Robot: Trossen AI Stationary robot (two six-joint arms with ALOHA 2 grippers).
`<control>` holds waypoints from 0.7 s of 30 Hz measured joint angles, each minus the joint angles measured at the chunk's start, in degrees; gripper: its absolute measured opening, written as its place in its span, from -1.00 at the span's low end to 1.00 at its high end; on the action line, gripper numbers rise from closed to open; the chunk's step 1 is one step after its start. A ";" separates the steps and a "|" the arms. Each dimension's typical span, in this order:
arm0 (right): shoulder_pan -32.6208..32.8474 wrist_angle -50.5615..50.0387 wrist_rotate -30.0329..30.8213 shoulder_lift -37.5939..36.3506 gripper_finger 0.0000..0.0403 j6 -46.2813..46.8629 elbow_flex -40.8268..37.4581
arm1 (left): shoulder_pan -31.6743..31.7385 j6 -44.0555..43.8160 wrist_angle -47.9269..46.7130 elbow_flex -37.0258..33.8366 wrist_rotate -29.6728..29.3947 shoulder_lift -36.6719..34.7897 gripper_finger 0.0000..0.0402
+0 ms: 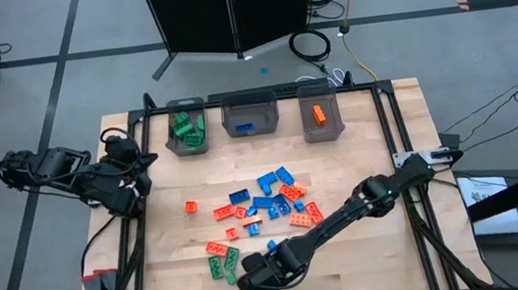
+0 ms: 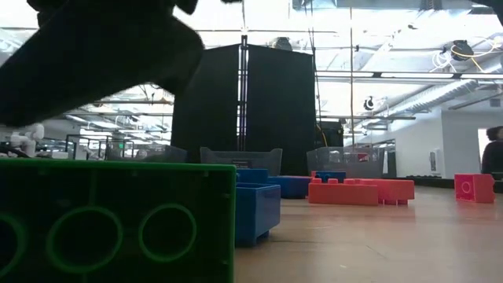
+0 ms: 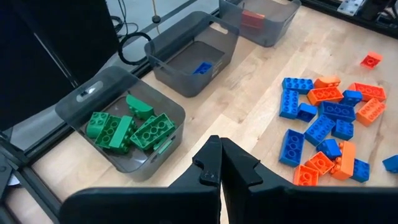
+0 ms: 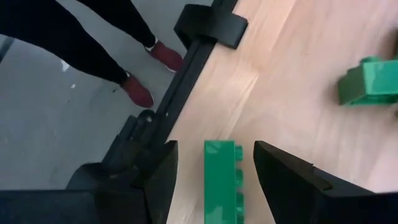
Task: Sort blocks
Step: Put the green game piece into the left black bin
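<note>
Green blocks (image 3: 127, 129) fill left bin (image 3: 93, 99); middle bin (image 3: 205, 37) holds one blue block (image 3: 201, 68)

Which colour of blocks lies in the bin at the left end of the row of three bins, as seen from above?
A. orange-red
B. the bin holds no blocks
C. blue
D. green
D: in the high view the left bin holds several green blocks, and the left wrist view shows the same green pile inside it.
</note>
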 joint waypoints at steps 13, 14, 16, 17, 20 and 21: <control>0.24 0.36 1.09 3.54 -0.03 1.93 -0.06 | 0.00 0.02 -0.18 0.00 -0.02 0.00 -1.00; 0.30 0.29 1.89 3.54 -0.07 2.44 -0.06 | 0.00 0.02 -0.18 0.00 -0.02 -0.01 -1.00; 0.34 0.02 3.04 3.45 -0.18 3.03 -0.02 | 0.00 0.02 -0.18 0.00 -0.02 -0.01 -1.00; 0.36 -0.37 3.31 3.45 -0.25 3.41 -0.02 | 0.00 0.01 -0.18 0.00 -0.02 0.01 -1.00; 0.36 -1.32 3.65 3.45 -0.51 5.83 -0.02 | 0.00 0.01 -0.10 0.00 -0.02 0.00 -1.00; 0.36 -1.58 3.55 3.45 -0.60 6.22 -0.02 | 0.00 0.02 -0.02 0.00 -0.03 0.01 -1.00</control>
